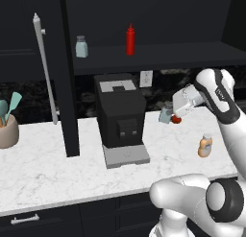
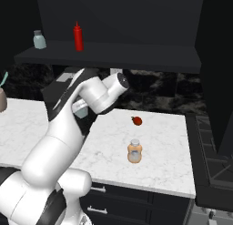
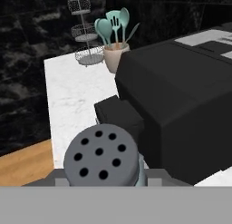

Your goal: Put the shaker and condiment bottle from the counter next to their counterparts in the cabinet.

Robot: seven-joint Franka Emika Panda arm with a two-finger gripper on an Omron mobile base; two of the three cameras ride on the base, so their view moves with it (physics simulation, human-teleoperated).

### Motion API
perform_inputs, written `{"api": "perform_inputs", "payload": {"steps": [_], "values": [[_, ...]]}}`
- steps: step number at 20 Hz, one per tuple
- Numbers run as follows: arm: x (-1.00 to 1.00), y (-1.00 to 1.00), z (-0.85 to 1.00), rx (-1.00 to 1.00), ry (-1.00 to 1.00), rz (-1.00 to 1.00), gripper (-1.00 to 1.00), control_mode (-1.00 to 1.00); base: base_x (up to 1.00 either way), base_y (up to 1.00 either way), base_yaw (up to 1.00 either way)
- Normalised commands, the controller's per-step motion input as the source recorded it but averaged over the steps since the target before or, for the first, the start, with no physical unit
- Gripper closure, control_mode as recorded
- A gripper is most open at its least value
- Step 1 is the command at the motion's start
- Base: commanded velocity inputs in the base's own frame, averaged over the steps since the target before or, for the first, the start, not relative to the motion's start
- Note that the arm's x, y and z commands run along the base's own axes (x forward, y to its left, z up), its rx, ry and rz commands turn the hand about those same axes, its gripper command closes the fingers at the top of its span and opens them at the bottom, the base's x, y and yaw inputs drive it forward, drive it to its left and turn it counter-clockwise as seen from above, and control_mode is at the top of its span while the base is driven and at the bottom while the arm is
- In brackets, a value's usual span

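Note:
My gripper (image 1: 168,114) is shut on the shaker (image 1: 165,116), a pale blue-green one whose grey perforated cap (image 3: 100,156) faces the hand camera. It hangs low over the white marble counter (image 1: 48,169), just right of the coffee machine, and my arm partly hides it (image 2: 81,112). The squat orange-tan condiment bottle (image 1: 205,146) (image 2: 134,151) stands alone near the counter's front right. On the cabinet shelf (image 1: 163,56) stand the counterparts: a matching shaker (image 1: 81,46) (image 2: 39,39) and a tall red squeeze bottle (image 1: 130,40) (image 2: 78,36).
The black coffee machine (image 1: 120,113) (image 3: 181,109) stands mid-counter below the shelf. A small red item (image 1: 177,119) (image 2: 137,121) lies well to the right of the held shaker. The cabinet door with its long grey handle (image 1: 44,63) stands open at left. A utensil pot (image 1: 7,128) sits far left.

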Motion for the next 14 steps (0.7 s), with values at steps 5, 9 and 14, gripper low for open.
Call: {"api": "perform_inputs", "payload": {"steps": [5, 9, 14], "values": [[-0.04, 0.00, 0.40, 0.00, -0.03, -0.04, 1.00, -1.00, 0.00, 0.00, 0.00], [-0.05, 0.00, 0.38, 0.00, -0.02, -0.04, 1.00, -1.00, 0.00, 0.00, 0.00], [-0.05, 0.00, 0.38, 0.00, 0.00, -0.04, 1.00, -1.00, 0.00, 0.00, 0.00]]}}
